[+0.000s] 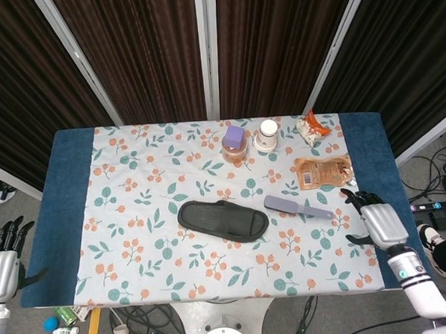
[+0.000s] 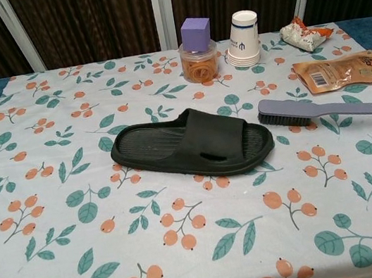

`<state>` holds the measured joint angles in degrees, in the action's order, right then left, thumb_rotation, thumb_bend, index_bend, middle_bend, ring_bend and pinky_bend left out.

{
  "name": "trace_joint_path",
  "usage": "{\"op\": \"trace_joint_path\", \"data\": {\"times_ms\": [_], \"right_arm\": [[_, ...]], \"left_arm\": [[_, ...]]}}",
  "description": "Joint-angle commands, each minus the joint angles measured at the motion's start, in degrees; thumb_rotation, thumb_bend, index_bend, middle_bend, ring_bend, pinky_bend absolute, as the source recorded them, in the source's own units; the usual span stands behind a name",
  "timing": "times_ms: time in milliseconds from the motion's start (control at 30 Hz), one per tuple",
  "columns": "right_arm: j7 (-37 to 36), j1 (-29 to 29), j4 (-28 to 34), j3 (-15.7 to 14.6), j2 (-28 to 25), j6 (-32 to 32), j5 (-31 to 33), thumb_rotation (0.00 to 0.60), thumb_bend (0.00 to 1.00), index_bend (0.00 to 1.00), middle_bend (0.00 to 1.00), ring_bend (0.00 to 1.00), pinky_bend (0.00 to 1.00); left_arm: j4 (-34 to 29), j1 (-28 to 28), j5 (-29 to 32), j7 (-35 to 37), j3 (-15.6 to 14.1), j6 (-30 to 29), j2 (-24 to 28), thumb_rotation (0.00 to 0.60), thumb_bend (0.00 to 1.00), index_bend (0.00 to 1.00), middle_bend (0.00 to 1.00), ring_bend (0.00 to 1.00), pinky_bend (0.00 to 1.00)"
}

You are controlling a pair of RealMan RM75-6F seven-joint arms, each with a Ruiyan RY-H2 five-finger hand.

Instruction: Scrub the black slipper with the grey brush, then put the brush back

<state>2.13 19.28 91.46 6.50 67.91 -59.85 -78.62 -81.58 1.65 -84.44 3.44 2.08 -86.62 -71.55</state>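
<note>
The black slipper [image 1: 223,220] [image 2: 191,144] lies flat in the middle of the floral tablecloth, toe end toward the right. Just right of it lies the grey brush [image 1: 298,206] [image 2: 320,110], bristles down, its handle pointing right. My right hand [image 1: 377,220] hovers over the table's right edge, a short way right of the brush handle, fingers apart and holding nothing. My left hand [image 1: 1,257] hangs off the table's left side, fingers spread, empty. Neither hand appears in the chest view.
At the back stand a purple block on a clear jar [image 1: 234,144] and a paper cup stack [image 1: 268,135]. A snack packet [image 1: 312,128] and an orange pouch [image 1: 323,171] lie at the back right, near the brush. Cables run across the floor.
</note>
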Motion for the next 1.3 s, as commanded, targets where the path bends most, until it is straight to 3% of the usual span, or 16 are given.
{"op": "trace_joint_path", "data": {"times_ms": [33,167,333,867,1167,1300], "right_arm": [[4.7,7.1,-3.4,2.4,5.8,9.2,7.7,0.6,0.02,0.12,0.27,0.15,0.19],[7.5,10.4,-7.0,2.9,9.2,13.5,13.0,0.6,0.01,0.18,0.3,0.17,0.2],[9.4,13.1,-9.9,3.3,11.4,16.3,17.4,0.6,0.01,0.34,0.38,0.26,0.26],[11.5,17.2,-13.2,1.3,13.3,20.8,25.8,0.6,0.02,0.41,0.45,0.36,0.38],[8.3,18.4,-14.1,1.2,13.9,23.4,26.8,0.6,0.05,0.46,0.51,0.52,0.67],[7.3,18.9,-14.9,1.0,14.1,24.1,27.1,0.6,0.09,0.5,0.53,0.57,0.74]], "left_arm": [[0.4,0.1,0.0,0.4,-0.1,0.3,-0.2,0.6,0.13,0.17,0.15,0.05,0.12],[0.3,0.3,0.5,0.7,0.0,1.1,-0.2,0.6,0.13,0.17,0.15,0.05,0.12],[-0.5,0.8,0.9,0.2,0.3,1.8,0.0,0.6,0.13,0.17,0.15,0.05,0.12],[0.2,0.9,1.4,0.7,0.2,2.6,-0.6,0.6,0.13,0.17,0.15,0.05,0.12],[1.2,0.2,2.2,1.8,0.0,2.6,-1.2,0.6,0.13,0.17,0.15,0.05,0.12],[1.9,0.0,2.1,2.4,0.0,2.3,-1.6,0.6,0.13,0.17,0.15,0.05,0.12]]}}
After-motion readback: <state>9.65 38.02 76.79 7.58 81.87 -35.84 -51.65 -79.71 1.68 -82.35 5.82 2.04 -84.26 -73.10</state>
